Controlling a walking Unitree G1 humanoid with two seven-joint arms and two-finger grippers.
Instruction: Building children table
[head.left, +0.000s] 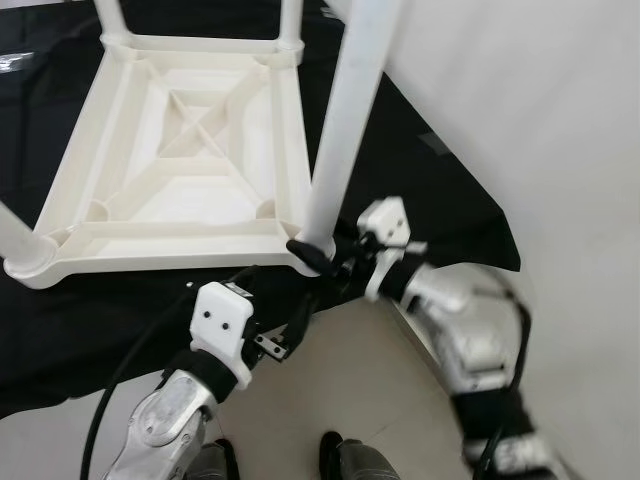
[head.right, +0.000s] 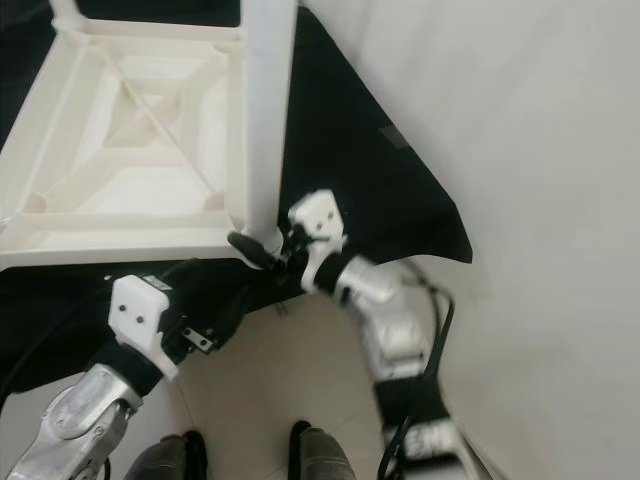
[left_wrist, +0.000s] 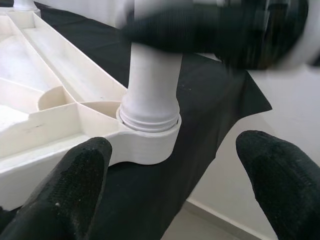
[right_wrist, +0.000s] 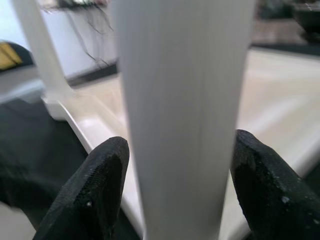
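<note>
A white plastic children's table lies upside down on a black cloth, with its ribbed underside facing up. A white table leg stands upright in the socket at the near right corner. My right gripper is open around this leg just above the socket, with one black finger on each side of it. My left gripper is open, low in front of the same corner, and its fingers spread wide without touching the socket. Other legs rise from the other corners.
A white wall runs close along the right side of the cloth. Pale tiled floor lies between me and the cloth, with my feet at the bottom edge. A black cable hangs beside my left arm.
</note>
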